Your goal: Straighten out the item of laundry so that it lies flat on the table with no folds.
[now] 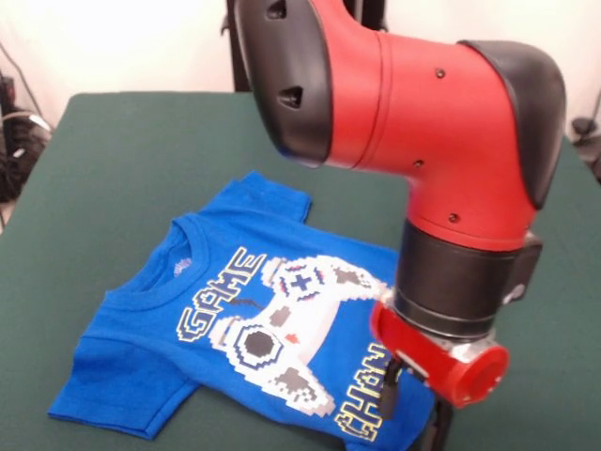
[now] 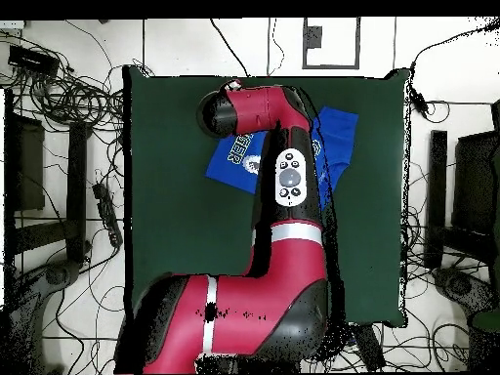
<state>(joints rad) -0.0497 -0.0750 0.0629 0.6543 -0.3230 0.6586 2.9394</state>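
- Blue cotton-like knit: T-shirt [image 1: 235, 319] lying print-up on the green felt counter [image 1: 113, 150], collar toward 10 o'clock and hem toward 5 o'clock in the front view.
- Mostly spread; sleeve at 12 o'clock sticking out past the shoulder, sleeve at 7 o'clock looking doubled or rumpled along its lower edge.
- Hem corner at 5 o'clock hidden behind the red arm [image 1: 441, 160], so flatness there unknown.
- Overhead: shirt on the counter's far half, toward 12 o'clock, largely covered by the arm.
- Claw [image 1: 413, 399] low over the hem area at 5 o'clock; only dark parts under the red wrist visible, released, not clenched.
- Likely light, limp, easily dragged; felt probably grippy, so pulling one edge should stretch out creases rather than slide the whole garment.
- Best holds, judging from here: a pinch on a single layer at the hem corner or the rumpled sleeve edge, drawn outward.
- Risk: catching two layers and making a new fold.
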